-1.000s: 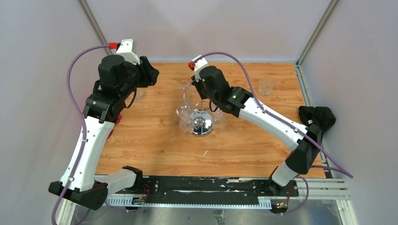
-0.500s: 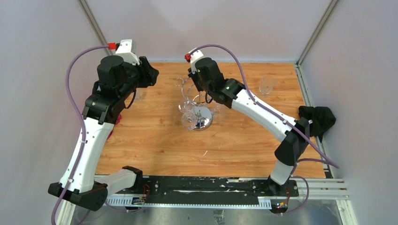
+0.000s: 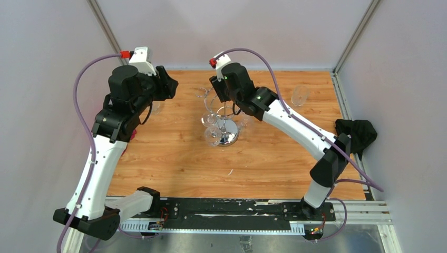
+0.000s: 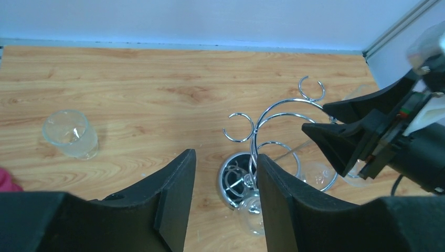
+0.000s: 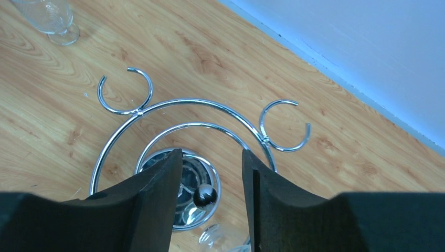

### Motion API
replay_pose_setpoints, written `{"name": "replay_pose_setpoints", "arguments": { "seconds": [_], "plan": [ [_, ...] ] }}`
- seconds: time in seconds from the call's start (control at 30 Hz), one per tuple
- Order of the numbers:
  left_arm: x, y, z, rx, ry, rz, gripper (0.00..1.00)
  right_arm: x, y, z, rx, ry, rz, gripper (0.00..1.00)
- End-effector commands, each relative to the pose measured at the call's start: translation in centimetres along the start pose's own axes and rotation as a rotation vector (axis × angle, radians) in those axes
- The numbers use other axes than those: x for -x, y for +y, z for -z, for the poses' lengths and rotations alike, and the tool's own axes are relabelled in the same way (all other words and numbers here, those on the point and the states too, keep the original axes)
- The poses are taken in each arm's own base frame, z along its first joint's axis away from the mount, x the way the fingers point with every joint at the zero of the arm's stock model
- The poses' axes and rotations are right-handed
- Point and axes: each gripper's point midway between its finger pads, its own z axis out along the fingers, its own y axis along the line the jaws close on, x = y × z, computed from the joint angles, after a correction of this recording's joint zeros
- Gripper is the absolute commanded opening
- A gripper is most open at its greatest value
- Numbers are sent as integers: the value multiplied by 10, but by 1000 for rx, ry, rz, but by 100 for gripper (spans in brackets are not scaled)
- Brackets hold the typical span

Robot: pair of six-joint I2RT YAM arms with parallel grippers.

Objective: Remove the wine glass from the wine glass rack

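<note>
The wine glass rack (image 3: 225, 122) stands mid-table on its round mirrored base, chrome loops curling off a thin pole. A clear wine glass (image 3: 212, 136) hangs upside down on its near-left side, and another (image 3: 243, 124) hangs on the right. My right gripper (image 3: 216, 97) is open, right above the rack. In the right wrist view its fingers (image 5: 212, 153) straddle the pole's ball top (image 5: 204, 195), apart from it, with a glass bowl (image 5: 218, 239) below. My left gripper (image 3: 169, 84) is open and empty, left of the rack. Its view (image 4: 225, 157) shows the rack (image 4: 262, 121) and hanging glass (image 4: 251, 218).
A glass (image 3: 300, 96) stands at the back right. Another glass (image 4: 71, 135) stands on the table's left side, under the left arm. A black cloth (image 3: 357, 132) lies at the right edge. Something red (image 3: 130, 134) sits at the left edge. Walls close in the back and sides.
My right gripper has moved slightly back, staying above the rack's top. The left arm has hardly moved.
</note>
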Motion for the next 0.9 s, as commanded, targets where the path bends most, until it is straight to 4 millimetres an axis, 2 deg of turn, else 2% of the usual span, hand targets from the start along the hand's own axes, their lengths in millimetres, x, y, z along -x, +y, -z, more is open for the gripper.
{"name": "replay_pose_setpoints", "arguments": {
  "seconds": [0.0, 0.1, 0.2, 0.3, 0.4, 0.43, 0.53, 0.6, 0.7, 0.87],
  "plan": [
    [-2, -1, 0, -6, -6, -8, 52, 33, -23, 36, -27, -89, -30, 52],
    [-6, 1, -5, 1, 4, -8, 54, 47, -38, 59, -64, -134, -62, 54],
    [-9, 3, -9, 10, 5, -4, 56, 47, -62, 86, -139, -160, -142, 56],
    [-10, 0, -12, -7, 2, 10, 57, 26, -86, 105, -129, -152, -314, 56],
    [-9, -5, -15, -28, -5, 25, 59, -2, -97, 118, 3, -152, -513, 54],
    [-9, -7, -16, -38, -4, 29, 59, -4, -96, 129, 69, -182, -562, 54],
    [-11, -13, -17, -73, 0, 42, 59, -27, -97, 137, 187, -174, -679, 52],
    [-13, -15, -18, -85, -1, 51, 59, -31, -92, 142, 246, -178, -719, 51],
    [-14, -16, -16, -91, -1, 57, 59, -42, -73, 145, 355, -142, -782, 49],
    [-13, -15, -9, -90, -10, 57, 59, -60, -55, 143, 442, -100, -877, 47]
  ]
}}
